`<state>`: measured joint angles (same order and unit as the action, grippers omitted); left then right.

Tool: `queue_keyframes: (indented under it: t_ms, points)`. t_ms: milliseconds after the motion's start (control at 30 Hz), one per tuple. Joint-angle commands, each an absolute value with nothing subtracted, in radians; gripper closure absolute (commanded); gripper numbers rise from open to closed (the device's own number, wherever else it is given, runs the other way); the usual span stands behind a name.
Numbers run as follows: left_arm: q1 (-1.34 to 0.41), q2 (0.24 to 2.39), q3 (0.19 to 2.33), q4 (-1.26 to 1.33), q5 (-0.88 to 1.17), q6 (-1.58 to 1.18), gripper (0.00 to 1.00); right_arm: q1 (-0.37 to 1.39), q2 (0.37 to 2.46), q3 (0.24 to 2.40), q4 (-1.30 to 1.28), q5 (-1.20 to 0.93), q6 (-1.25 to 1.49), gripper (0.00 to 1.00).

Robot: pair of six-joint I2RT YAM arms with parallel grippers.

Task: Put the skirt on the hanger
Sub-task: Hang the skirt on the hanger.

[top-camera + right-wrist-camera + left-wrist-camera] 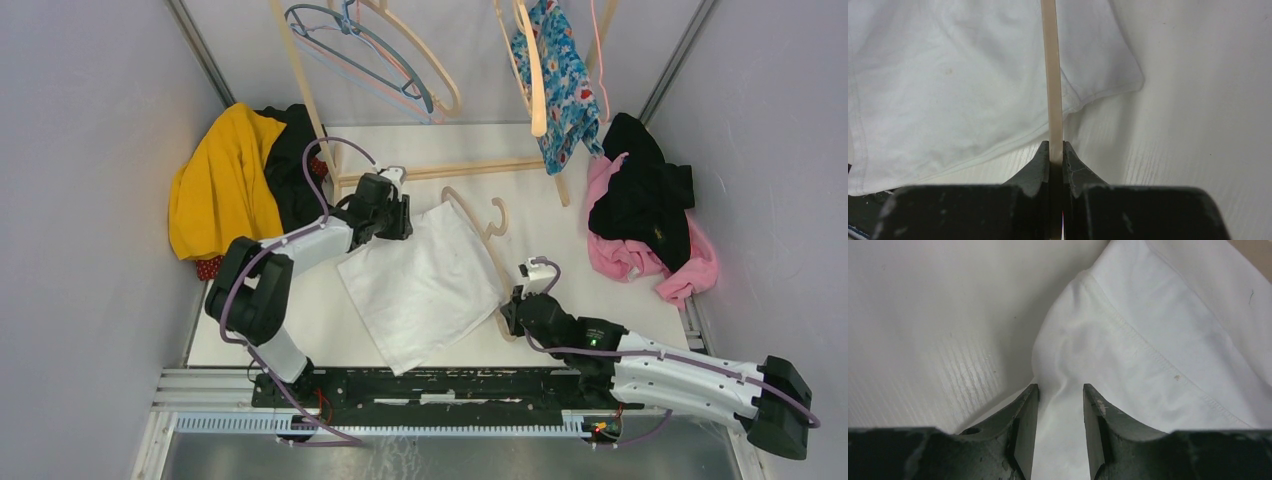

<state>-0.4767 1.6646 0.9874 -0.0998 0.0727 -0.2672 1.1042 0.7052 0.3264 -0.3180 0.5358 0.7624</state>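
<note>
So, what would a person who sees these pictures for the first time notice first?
Probably the white skirt spread flat in the middle of the table, with a wooden hanger along its right edge. The right claw is shut on that hanger, and the left claw stands open at the middle of the skirt's far edge. A yellow garment lies heaped at the left wall.

The white skirt [425, 285] lies spread flat, the tan hanger [488, 232] lying along its right edge.

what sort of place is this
Probably a robot lab cell set up for clothes handling: plain panel walls enclosing a white table, a wooden rack with hangers, and heaps of clothes.
</note>
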Motion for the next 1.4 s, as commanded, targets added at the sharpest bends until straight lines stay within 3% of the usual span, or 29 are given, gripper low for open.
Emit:
queue_keyframes:
  t_ms: [0,300,867,933,1033,1067,1367]
  points:
    - [-0.469,1.663,1.057,-0.064,0.077,-0.269,0.54,1.106,0.713,0.327,-0.254,0.557,0.763,0.99]
    - [-0.467,1.767,1.147,-0.017,0.101,-0.187,0.52,1.106,0.712,0.339,-0.251,0.554,0.745,0.99]
    - [-0.459,1.972,1.213,0.085,0.23,-0.162,0.57,1.107,0.707,0.347,-0.253,0.538,0.729,0.99]
    - [-0.459,1.987,1.213,0.096,0.237,-0.17,0.62,1.106,0.711,0.348,-0.252,0.535,0.727,0.99]
    - [-0.461,2.003,1.214,0.106,0.244,-0.18,0.94,1.106,0.719,0.35,-0.247,0.531,0.724,0.99]
    - [-0.459,2.003,1.208,0.117,0.248,-0.183,0.96,1.107,0.72,0.35,-0.247,0.53,0.724,0.99]
    - [-0.46,1.977,1.193,0.178,0.323,-0.226,0.97,1.106,0.739,0.349,-0.237,0.515,0.72,0.99]
